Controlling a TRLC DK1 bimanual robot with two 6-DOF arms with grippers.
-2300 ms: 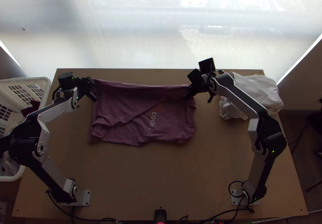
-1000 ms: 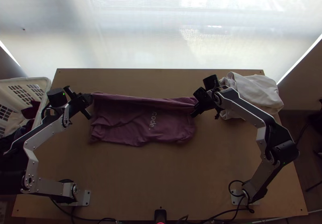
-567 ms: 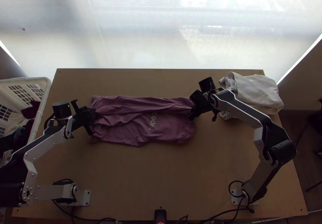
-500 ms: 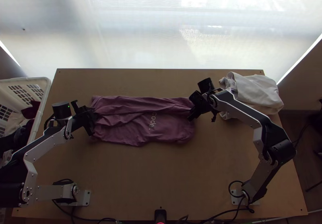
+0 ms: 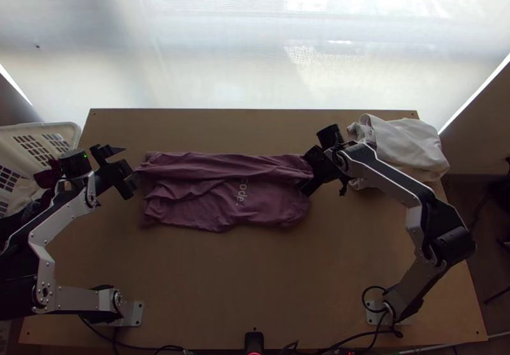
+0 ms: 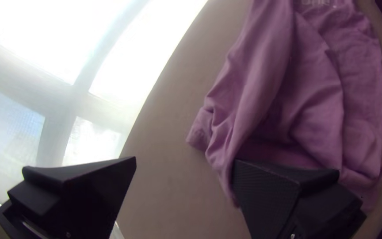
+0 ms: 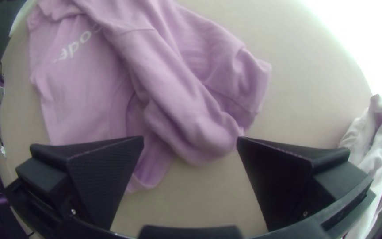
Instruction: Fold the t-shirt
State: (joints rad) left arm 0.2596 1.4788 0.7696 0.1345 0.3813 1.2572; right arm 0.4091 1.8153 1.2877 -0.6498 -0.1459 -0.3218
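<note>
Near far edge of bench [image 5: 255, 291], mauve t-shirt [image 5: 274, 205]: likely light, limp; pinch folded ends. Left claw [image 6: 184, 159], right claw [image 7: 190, 137] wide.

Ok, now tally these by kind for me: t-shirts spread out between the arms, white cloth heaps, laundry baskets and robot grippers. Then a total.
T-shirt: 1
White cloth heap: 1
Laundry basket: 1
Grippers: 2 (left gripper, right gripper)
Total: 5

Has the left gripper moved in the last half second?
Yes, the left gripper has shifted away from the shirt, closer to the white basket.
</note>
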